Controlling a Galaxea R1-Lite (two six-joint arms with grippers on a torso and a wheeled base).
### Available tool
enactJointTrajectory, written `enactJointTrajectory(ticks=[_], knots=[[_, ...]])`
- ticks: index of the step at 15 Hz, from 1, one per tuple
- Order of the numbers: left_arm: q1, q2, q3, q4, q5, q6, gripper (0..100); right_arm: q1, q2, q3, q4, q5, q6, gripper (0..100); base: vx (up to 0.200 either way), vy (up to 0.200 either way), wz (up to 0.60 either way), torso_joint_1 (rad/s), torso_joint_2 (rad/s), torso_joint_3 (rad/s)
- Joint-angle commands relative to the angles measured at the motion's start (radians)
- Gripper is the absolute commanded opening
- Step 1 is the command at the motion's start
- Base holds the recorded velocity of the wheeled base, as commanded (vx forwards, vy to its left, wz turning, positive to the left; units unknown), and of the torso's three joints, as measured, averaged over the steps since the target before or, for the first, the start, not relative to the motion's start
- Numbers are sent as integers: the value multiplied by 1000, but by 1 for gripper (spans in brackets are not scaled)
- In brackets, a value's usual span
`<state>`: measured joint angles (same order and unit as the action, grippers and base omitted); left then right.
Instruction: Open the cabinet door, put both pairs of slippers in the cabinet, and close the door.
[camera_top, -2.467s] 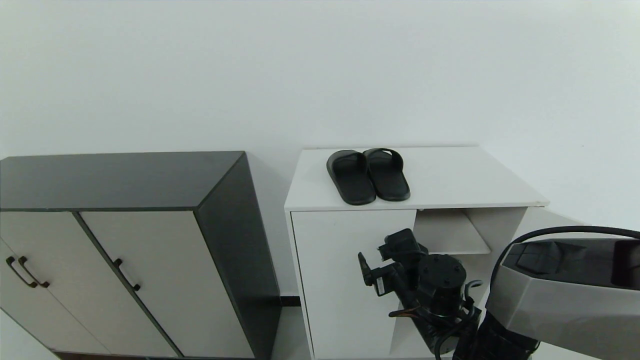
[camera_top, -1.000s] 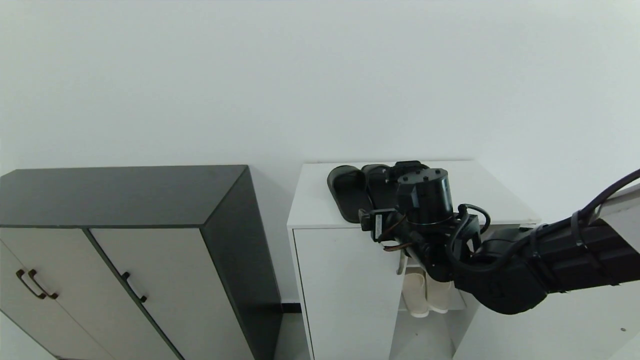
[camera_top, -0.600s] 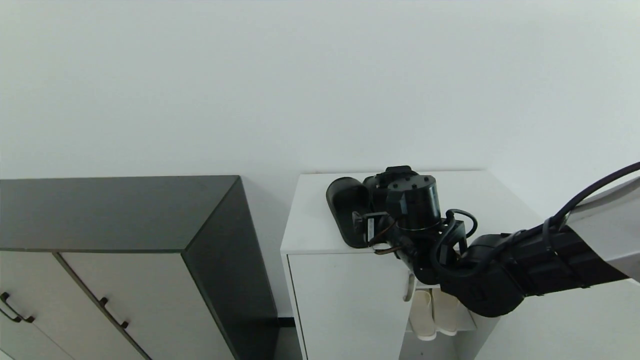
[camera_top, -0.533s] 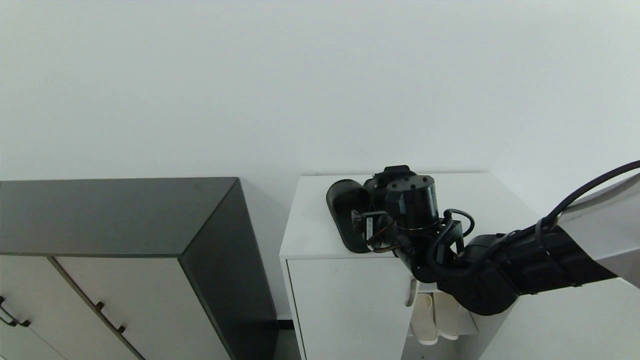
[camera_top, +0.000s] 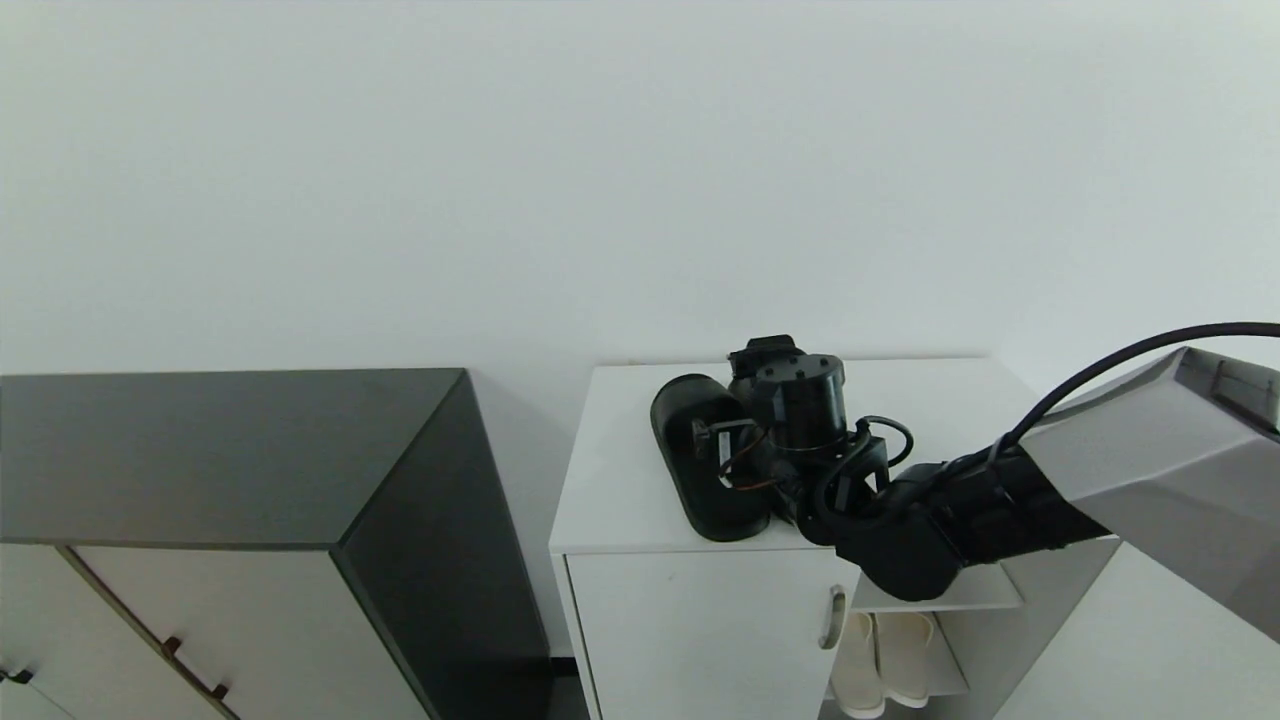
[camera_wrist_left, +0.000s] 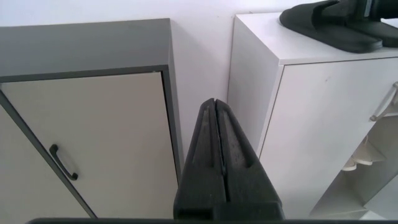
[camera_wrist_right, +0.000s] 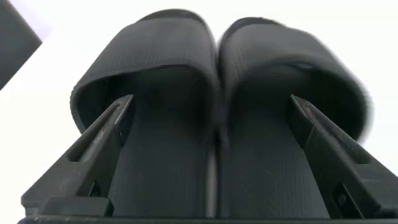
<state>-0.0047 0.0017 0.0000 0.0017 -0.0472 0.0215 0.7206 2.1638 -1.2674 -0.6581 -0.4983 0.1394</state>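
We find the white cabinet (camera_top: 610, 480) at six o'clock in the head view. Its right half is open. On the lower shelf (camera_top: 950, 682) inside, at five o'clock, a white pair of slippers (camera_top: 880, 672) stands side by side. A door panel (camera_top: 700, 640) covers the cabinet's left half, with its handle (camera_top: 832, 617) on the three o'clock edge.

The black pair of slippers (camera_top: 705, 470) lies on the cabinet's top, the two pressed together, with the near ends close to the front edge. The right gripper (camera_wrist_right: 210, 106) is spread wide over the pair, one finger (camera_wrist_right: 99, 155) at the strap opening of each slipper. We cannot tell whether the pads touch. The left gripper (camera_wrist_left: 215, 109) is closed with nothing in it, low before the gap between the two cabinets.

At eight o'clock stands a dark-topped cabinet (camera_top: 230, 450) with its pale doors (camera_top: 180, 630) shut. Only a narrow gap separates it from the white cabinet. A plain wall (camera_top: 640, 180) runs behind both, from nine o'clock to three. The white top continues toward three o'clock past the slippers.
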Motion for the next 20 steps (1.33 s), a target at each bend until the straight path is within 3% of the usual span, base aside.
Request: enactJointTrajectory(ticks=[1, 9, 10, 16, 18, 20], knots=[[0, 0, 0, 0, 0, 0, 0, -13, 54, -50, 2, 6, -1, 100, 0, 0, 0, 0, 0, 0], [0, 0, 0, 0, 1, -3, 0, -47, 154, -153, 3, 38, -35, 100, 0, 0, 0, 0, 0, 0], [0, 0, 0, 0, 1, -3, 0, -47, 157, -159, 3, 38, -35, 0, 0, 0, 0, 0, 0, 0], [0, 0, 0, 0, 1, -3, 0, -41, 94, -136, 2, 37, -37, 0, 0, 0, 0, 0, 0, 0], [0, 0, 0, 0, 1, -5, 0, -32, 42, -81, 0, 38, -35, 0, 0, 0, 0, 0, 0, 0], [0, 0, 0, 0, 1, -5, 0, 5, -82, 80, -11, 40, -27, 0, 0, 0, 0, 0, 0, 0]])
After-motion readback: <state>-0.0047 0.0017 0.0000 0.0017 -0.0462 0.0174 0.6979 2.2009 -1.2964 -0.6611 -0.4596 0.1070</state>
